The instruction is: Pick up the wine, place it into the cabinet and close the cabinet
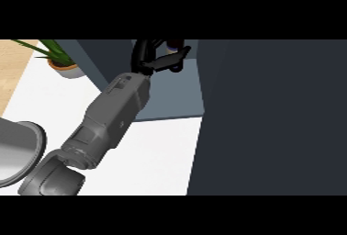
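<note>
Near end: my left forearm (108,124) comes in from the lower left and runs diagonally up and to the right across the white counter (163,156). Right hand doesn't show at all.

Something grey and round shows at the counter's left edge, just beside the forearm's elbow end and cut off by the view. Can't tell what it is.

On the right, the dark cabinet door (271,114) stands open and blocks the whole right side, near edge to far edge. Nothing visible behind it.

Further out, the cabinet's blue-grey inside floor (173,98) starts where the white top ends. My wrist is over that floor, so the hand is inside the cabinet opening.

Left hand (157,58): fingers (141,51) are curled, with the thumb closed in across from them. A small pale, purplish bit shows at the fingertips, against the door's edge. I read that as the wine (175,44), held in the curl at the far end of the cabinet opening. The rest of it is hidden by the hand, so I can't tell whether it's upright or resting on the shelf.

At the far left corner of the counter is a potted plant (62,64), well apart from the arm.
</note>
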Controlling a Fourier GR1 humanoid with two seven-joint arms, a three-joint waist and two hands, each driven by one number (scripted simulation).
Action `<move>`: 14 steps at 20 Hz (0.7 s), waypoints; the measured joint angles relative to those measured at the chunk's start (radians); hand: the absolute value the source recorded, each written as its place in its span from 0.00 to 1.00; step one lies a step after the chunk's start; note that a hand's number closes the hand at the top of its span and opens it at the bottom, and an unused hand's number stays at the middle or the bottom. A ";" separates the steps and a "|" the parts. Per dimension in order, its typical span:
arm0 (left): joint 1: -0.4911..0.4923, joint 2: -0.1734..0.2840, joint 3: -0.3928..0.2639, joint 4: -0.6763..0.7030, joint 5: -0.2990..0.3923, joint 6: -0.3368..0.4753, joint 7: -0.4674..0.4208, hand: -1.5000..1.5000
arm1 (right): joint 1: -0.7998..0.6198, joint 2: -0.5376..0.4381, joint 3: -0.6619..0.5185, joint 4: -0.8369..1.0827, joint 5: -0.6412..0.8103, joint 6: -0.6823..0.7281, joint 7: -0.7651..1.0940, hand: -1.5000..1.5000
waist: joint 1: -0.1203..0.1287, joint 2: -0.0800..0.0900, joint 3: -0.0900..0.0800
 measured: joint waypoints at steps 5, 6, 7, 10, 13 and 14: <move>0.007 -0.017 0.000 -0.016 0.004 -0.025 0.011 0.00 | 0.016 -0.008 -0.013 -0.006 0.001 -0.008 0.012 0.00 | 0.019 -0.009 0.001; 0.012 -0.019 -0.004 -0.024 0.008 -0.027 0.013 0.00 | 0.018 -0.013 -0.022 -0.007 0.000 -0.006 0.014 0.00 | 0.021 -0.010 0.001; 0.019 -0.021 -0.006 -0.029 0.008 -0.033 0.012 0.00 | 0.024 -0.014 -0.018 -0.009 0.001 -0.010 0.014 0.00 | 0.024 -0.012 0.001; 0.032 -0.024 -0.019 -0.058 0.021 -0.034 0.021 0.00 | 0.025 -0.014 -0.026 -0.009 0.001 -0.011 0.016 0.00 | 0.030 -0.016 0.001; 0.052 -0.025 -0.038 -0.100 0.040 -0.044 0.046 0.00 | 0.031 -0.008 -0.020 -0.010 0.003 -0.022 0.017 0.00 | 0.038 -0.021 0.001; 0.067 -0.025 -0.046 -0.117 0.045 -0.055 0.055 0.00 | 0.039 -0.010 -0.020 -0.011 0.003 -0.024 0.014 0.00 | 0.043 -0.024 0.001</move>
